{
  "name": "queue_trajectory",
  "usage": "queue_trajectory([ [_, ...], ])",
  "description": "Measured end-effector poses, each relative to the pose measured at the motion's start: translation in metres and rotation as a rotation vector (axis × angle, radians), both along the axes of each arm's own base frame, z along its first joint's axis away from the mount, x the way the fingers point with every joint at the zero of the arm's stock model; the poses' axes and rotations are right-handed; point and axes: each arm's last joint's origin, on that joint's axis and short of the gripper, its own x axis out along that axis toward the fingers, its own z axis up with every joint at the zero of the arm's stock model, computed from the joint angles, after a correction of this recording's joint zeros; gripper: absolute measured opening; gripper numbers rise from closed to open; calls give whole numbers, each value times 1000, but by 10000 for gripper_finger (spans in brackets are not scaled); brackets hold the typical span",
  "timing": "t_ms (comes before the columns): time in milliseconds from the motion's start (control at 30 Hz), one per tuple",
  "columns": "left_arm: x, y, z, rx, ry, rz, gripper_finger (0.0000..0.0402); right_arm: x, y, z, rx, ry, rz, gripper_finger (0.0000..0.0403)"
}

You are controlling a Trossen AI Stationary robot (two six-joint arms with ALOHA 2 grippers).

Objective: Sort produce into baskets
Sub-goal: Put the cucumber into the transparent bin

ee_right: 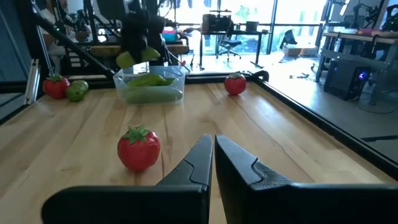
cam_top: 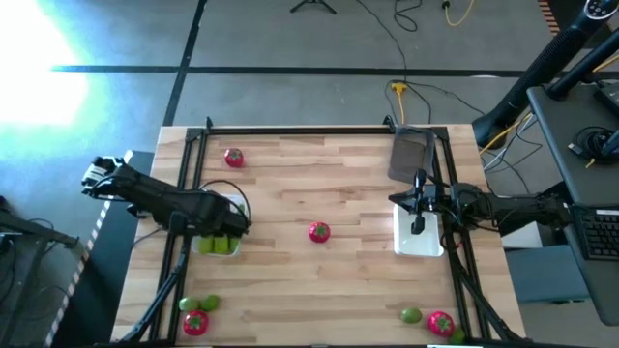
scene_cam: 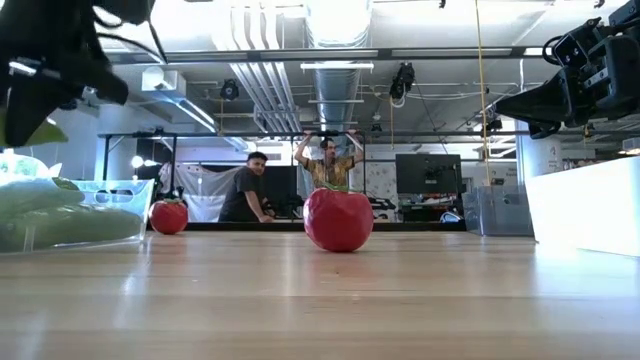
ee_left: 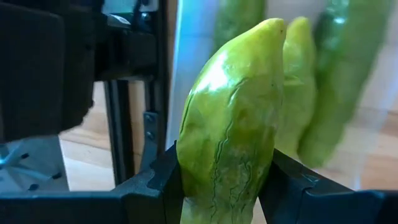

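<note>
Wooden table (cam_top: 319, 280): left gripper (ee_left: 227, 186) grasping cucumber (ee_left: 230, 124) above cucumber-filled basket (ee_right: 150, 87); right gripper (ee_right: 213, 158) clenched.

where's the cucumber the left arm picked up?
The cucumber is clamped in the left pincer, held over the clear basket of green pieces on the table's left side in the high view.

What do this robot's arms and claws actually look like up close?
Both arms are dark, nearly black, jointed tubes with thin black cables looping along them. The left arm ends at a black joint. Each claw, left claw and right claw, has two flat, angular matte-black fingers tapering to blunt tips.
</note>
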Motion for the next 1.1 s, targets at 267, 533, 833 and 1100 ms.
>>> queue_trajectory([
  [267, 4, 18, -21, -19, -29, -65, 141, 0, 0, 0, 0, 0, 0, 13],
  [533, -2, 34, -33, -38, 27, -75, 143, 0, 0, 0, 0, 0, 0, 13],
  [833, 1, 34, -32, -30, 5, -117, 201, 0, 0, 0, 0, 0, 0, 13],
  [1100, 3, 34, -29, -33, -9, -121, 252, 0, 0, 0, 0, 0, 0, 13],
])
